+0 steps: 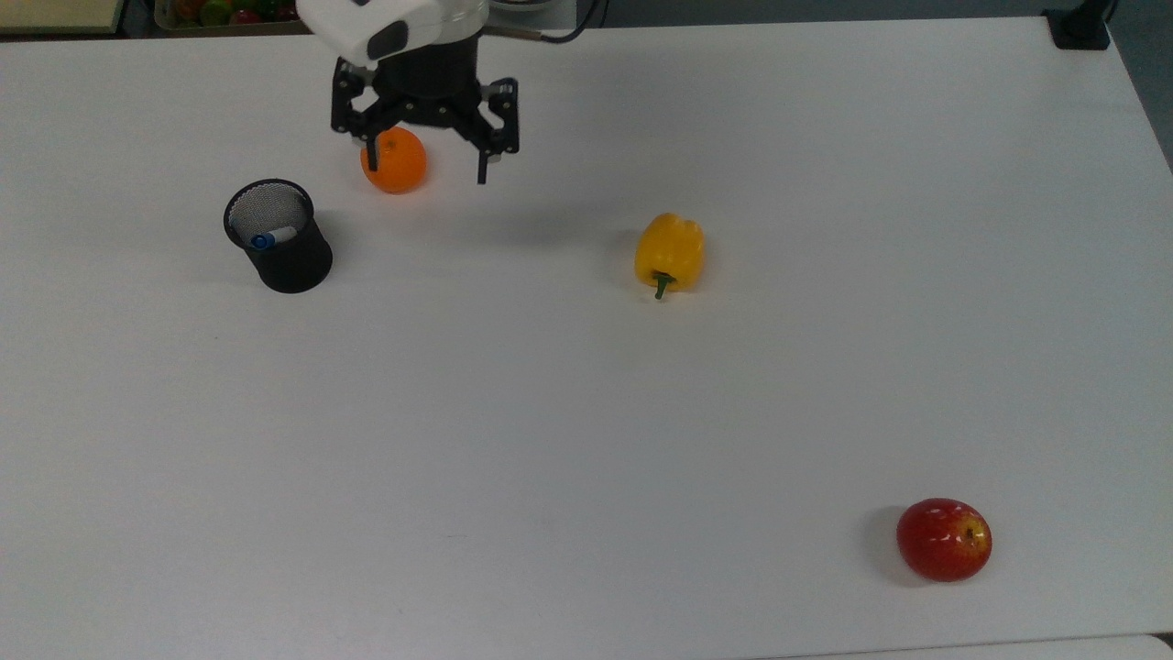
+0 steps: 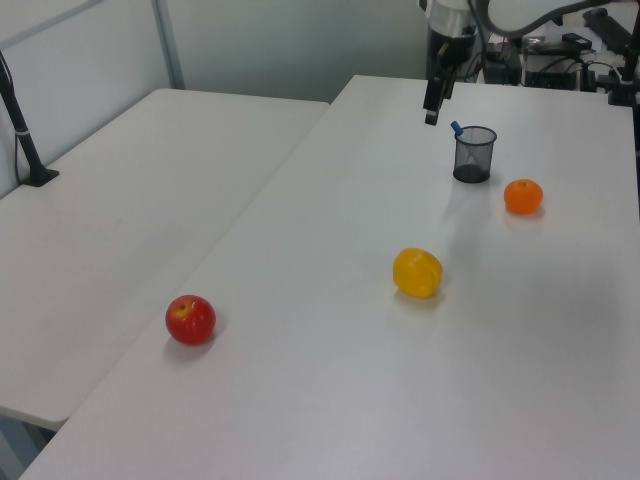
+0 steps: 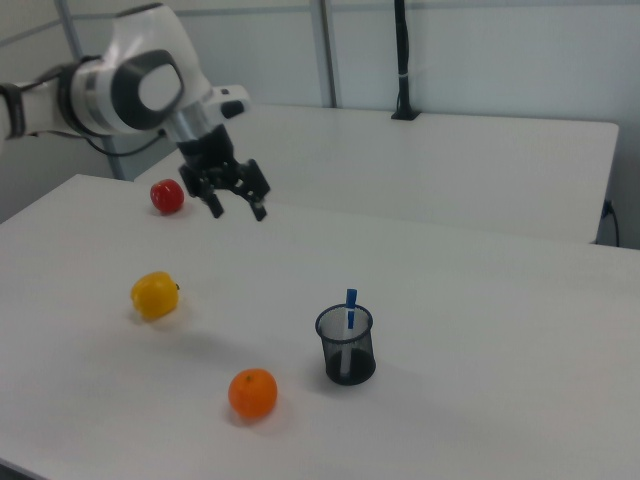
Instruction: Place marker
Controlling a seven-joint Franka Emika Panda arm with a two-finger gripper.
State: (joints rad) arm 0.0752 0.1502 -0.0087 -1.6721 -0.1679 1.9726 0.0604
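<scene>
Already the marker (image 1: 271,238) stands inside the black mesh cup (image 1: 286,252) at the upper left of the top view, its blue cap leaning on the rim. Up at the top edge, the gripper (image 1: 427,163) hangs empty with fingers spread wide, overlapping the orange (image 1: 396,165). From the right view, the gripper (image 3: 237,205) is high above the table (image 3: 480,300), well apart from the cup (image 3: 346,350), and the marker (image 3: 350,305) pokes upright over the rim.
</scene>
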